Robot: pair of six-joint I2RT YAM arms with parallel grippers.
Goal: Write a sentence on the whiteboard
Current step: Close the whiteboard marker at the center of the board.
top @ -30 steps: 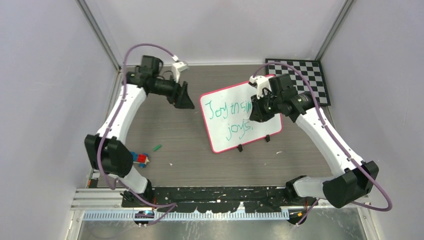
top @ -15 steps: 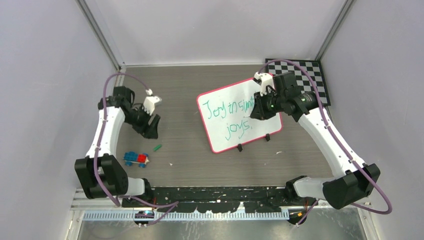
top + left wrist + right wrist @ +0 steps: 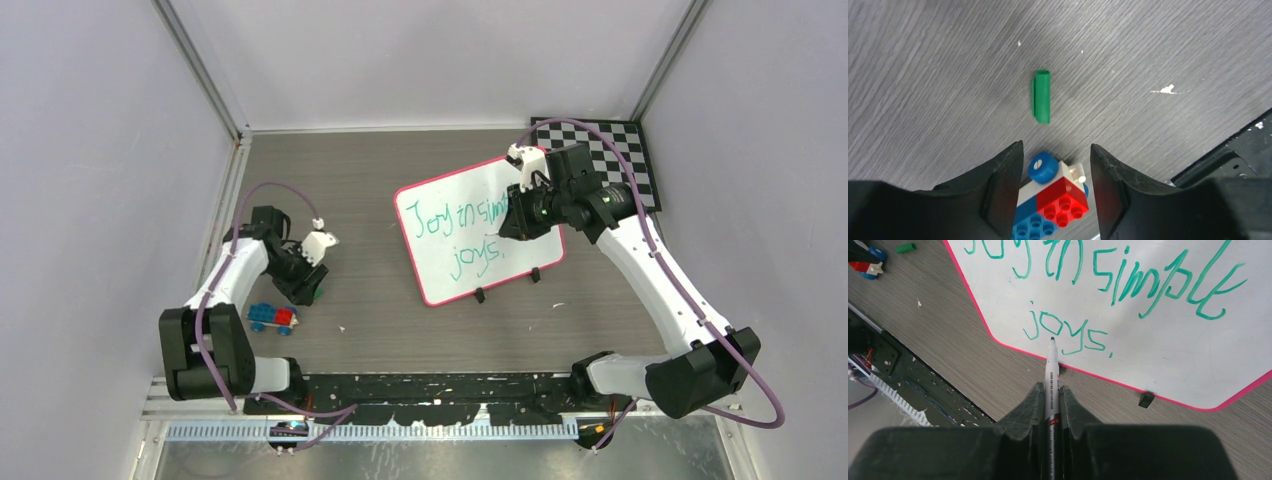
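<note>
The whiteboard [image 3: 445, 280] lies on the table, right of centre, with a pink-red rim and two black clips on its near edge. The sentence [image 3: 462, 232] is in green, "Joy in simple" above "joys."; it also shows in the right wrist view [image 3: 1108, 280]. My right gripper [image 3: 522, 216] hovers over the board's right half, shut on a white marker [image 3: 1052, 375] whose uncapped tip points at "joys". I cannot tell if the tip touches. My left gripper [image 3: 306, 284] is open and low over the table, its gap [image 3: 1055, 150] just short of a green cap [image 3: 1041, 96].
A toy car of red, blue and white bricks [image 3: 1058, 200] lies under the left gripper's fingers; it also shows in the top view [image 3: 273, 317]. A black-and-white checkered board [image 3: 610, 150] lies at the back right. The black base rail [image 3: 440, 385] runs along the near edge.
My left arm has swung from the back of the table toward the near left and dropped low over the green cap and toy car. My right arm shifted slightly, then held still.
</note>
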